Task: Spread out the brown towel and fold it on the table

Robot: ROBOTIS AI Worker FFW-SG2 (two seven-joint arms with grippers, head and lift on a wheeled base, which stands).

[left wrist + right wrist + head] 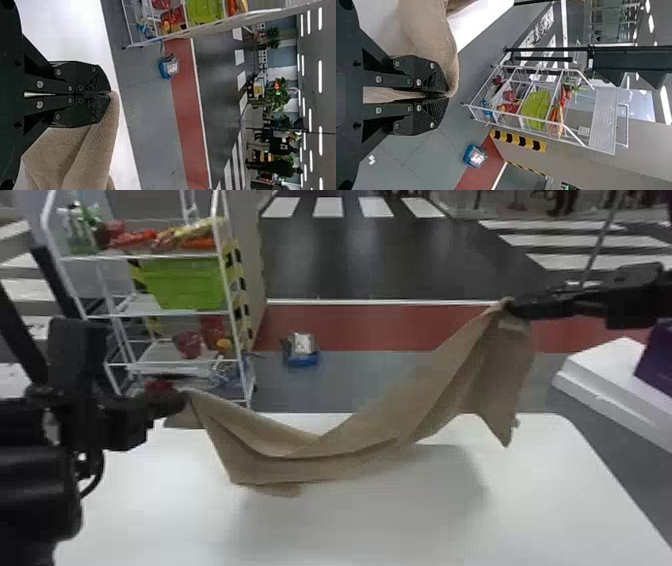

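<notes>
Left tool [109,94] pinched shut on one end of the brown towel [350,440]; right tool [447,95] clamped on the other, held higher. Towel sags between tools over the counter [350,535], presumably strung apart to spread it before folding. Beyond left tool: wire rack [170,362] with lime-green bin [185,285], contents can't tell. Farther, between tools: blue box [303,361] on floor, whitish stuff inside.

"Where is the black left arm [40,490]?"
"At the head view's left edge, left gripper [182,402] with two flat fingers pinched together."
"The right arm [635,295]?"
"At the right edge, right gripper [511,308] higher in view, likewise pinched."
</notes>
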